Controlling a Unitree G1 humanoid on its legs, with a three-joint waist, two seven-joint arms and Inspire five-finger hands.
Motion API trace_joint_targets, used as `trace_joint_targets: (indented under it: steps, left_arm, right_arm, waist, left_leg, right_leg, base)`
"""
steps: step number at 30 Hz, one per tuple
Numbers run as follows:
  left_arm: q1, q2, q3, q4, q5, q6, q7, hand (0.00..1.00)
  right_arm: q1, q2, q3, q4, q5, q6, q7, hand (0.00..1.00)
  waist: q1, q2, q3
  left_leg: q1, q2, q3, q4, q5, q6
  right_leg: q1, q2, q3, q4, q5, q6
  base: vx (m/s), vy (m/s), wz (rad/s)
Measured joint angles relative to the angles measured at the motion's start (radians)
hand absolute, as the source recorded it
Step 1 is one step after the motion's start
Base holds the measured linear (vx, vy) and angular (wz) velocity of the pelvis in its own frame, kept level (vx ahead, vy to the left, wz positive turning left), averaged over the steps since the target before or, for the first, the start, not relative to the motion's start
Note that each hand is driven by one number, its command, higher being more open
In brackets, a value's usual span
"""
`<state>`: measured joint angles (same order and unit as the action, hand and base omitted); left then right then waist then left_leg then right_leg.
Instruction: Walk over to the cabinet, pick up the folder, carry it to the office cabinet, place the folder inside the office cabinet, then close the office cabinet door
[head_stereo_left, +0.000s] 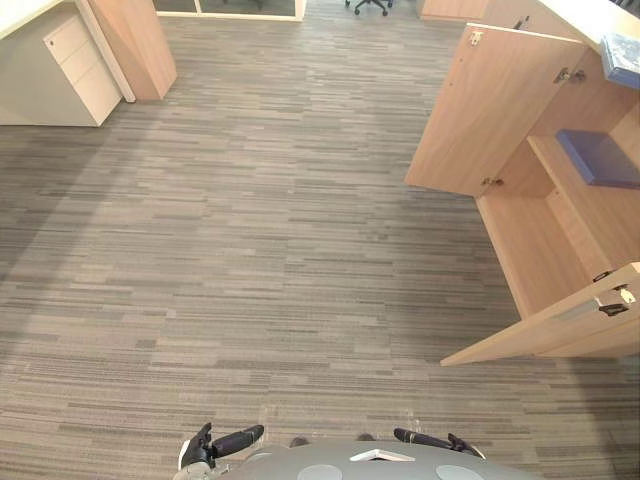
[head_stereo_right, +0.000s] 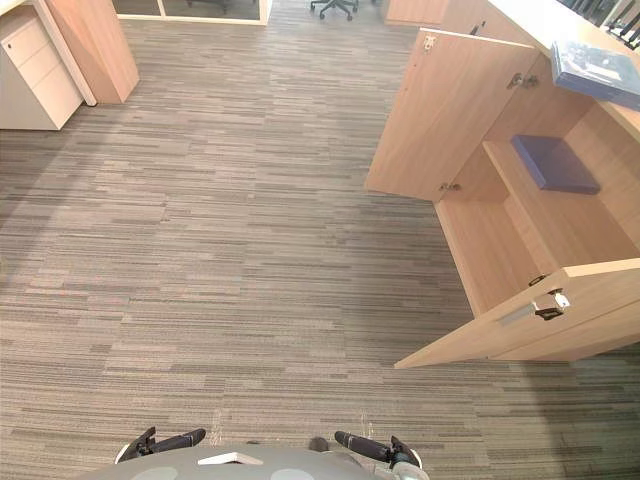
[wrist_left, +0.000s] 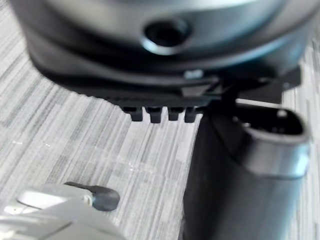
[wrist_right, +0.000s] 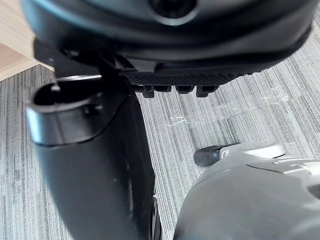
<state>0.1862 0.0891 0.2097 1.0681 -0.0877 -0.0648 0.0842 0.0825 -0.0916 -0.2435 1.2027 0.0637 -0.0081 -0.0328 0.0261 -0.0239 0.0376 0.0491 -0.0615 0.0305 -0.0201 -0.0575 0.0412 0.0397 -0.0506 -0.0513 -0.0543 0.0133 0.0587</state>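
Your right robot hand hangs empty above the carpet floor. You are looking along its dark bulk from very close. The thumb stands out thick and near the lens, and the fingers show as a short row of tips beside it, closed round nothing. The carpet is grey with fine lighter and darker stripes. On the thumb's side, a corner of a light wooden panel borders the carpet.

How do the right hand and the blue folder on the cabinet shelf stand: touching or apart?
Apart. The right eye view shows the right hand at its bottom edge, with carpet between it and the blue folder on the shelf.
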Motion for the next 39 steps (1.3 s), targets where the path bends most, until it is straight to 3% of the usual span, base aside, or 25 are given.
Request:
trace_joint_targets:
  steps: [9, 27, 39]
  left_arm:
    - [-0.001, -0.002, -0.007, -0.002, -0.073, -0.007, -0.003, 1.00]
    - [-0.022, 0.004, -0.038, -0.020, -0.017, -0.027, 0.047, 1.00]
    - [-0.025, 0.013, -0.054, -0.017, -0.020, -0.039, -0.001, 1.00]
  right_arm:
    - [-0.012, 0.000, 0.000, -0.001, 0.023, -0.003, 0.001, 1.00]
    - [-0.013, -0.001, 0.040, -0.002, 0.023, -0.007, -0.025, 1.00]
    - [-0.018, -0.001, 0.048, -0.003, 0.022, -0.005, -0.023, 1.00]
  waist:
    - [0.000, -0.001, 0.017]
    - [0.000, -0.011, 0.028]
    - [-0.001, -0.013, 0.030]
  left_leg:
    - [0.024, 0.001, 0.001, -0.063, 0.053, -0.001]
    - [0.025, -0.001, 0.000, -0.064, 0.054, -0.001]
    - [0.029, -0.002, 0.008, -0.065, 0.056, 0.002]
  right_leg:
    - [-0.013, -0.002, -0.001, 0.015, 0.000, -0.001]
    - [0.004, 0.002, -0.004, -0.020, 0.015, -0.003]
    - [0.004, 0.001, 0.002, -0.018, 0.019, -0.003]
  base:
    - [-0.08, -0.020, 0.00]
    - [-0.02, -0.004, 0.00]
    - [-0.04, -0.013, -0.02]
